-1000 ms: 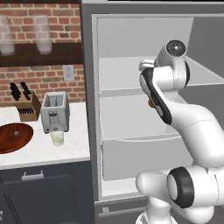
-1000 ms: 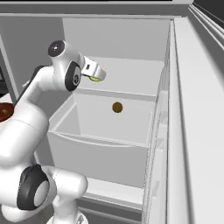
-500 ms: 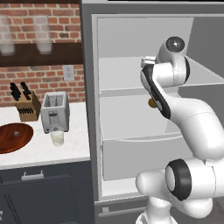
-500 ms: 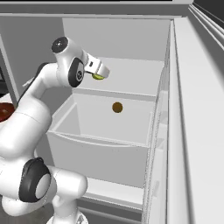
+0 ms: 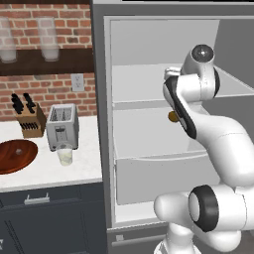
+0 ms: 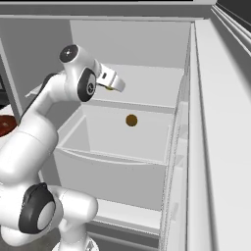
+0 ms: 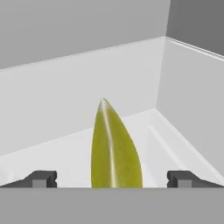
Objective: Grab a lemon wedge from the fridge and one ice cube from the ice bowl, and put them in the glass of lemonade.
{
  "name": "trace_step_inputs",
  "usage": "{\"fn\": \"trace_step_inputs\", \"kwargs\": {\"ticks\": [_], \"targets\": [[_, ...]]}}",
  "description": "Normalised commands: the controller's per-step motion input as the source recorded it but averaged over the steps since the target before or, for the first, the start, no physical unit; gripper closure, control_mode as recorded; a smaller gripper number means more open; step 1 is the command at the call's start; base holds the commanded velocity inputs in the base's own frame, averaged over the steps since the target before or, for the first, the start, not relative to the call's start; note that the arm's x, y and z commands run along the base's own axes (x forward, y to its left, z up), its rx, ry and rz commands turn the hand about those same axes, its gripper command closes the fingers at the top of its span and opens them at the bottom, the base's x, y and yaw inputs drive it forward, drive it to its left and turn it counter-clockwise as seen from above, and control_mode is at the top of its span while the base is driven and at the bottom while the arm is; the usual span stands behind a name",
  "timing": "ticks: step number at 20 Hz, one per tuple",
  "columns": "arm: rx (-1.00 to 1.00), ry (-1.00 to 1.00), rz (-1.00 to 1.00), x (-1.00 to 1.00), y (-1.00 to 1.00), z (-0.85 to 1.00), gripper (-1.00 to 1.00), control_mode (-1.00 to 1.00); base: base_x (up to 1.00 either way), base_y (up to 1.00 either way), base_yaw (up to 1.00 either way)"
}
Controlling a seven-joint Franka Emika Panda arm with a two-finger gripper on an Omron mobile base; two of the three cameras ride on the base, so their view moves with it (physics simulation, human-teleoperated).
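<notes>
We see the gripper [image 7: 112, 178] spread wide inside the fridge [image 5: 163, 89], its two dark fingertips [image 7: 41, 178] standing well apart on either side of the lemon wedge [image 7: 114, 151]. Whether either tip touches the wedge we cannot tell. The wedge stands upright on the white shelf [image 7: 70, 153]. In the right base view the hand hides most of it. A round brownish item [image 6: 131, 120] lies lower, in the drawer [image 6: 117, 147].
</notes>
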Motion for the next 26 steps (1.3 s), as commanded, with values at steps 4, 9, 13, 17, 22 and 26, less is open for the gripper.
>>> {"fn": "trace_step_inputs", "kwargs": {"ticks": [4,9,13,17,22,26], "targets": [[0.0,0.0,-0.01,0.0,-0.05,-0.06,-1.0,-1.0,0.0,0.0,0.0],[0.0,0.0,-0.01,0.0,-0.05,-0.01,-1.0,-1.0,0.0,0.0,0.0],[0.0,0.0,0.0,0.0,-0.05,0.0,-1.0,-1.0,0.0,0.0,0.0],[0.0,0.0,0.0,0.0,-0.01,-0.01,1.0,-1.0,0.0,0.0,0.0],[0.0,0.01,0.0,0.0,0.0,-0.02,1.0,-1.0,0.0,0.0,0.0],[0.0,0.01,0.0,0.0,0.0,-0.05,1.0,-1.0,0.0,0.0,0.0]]}}
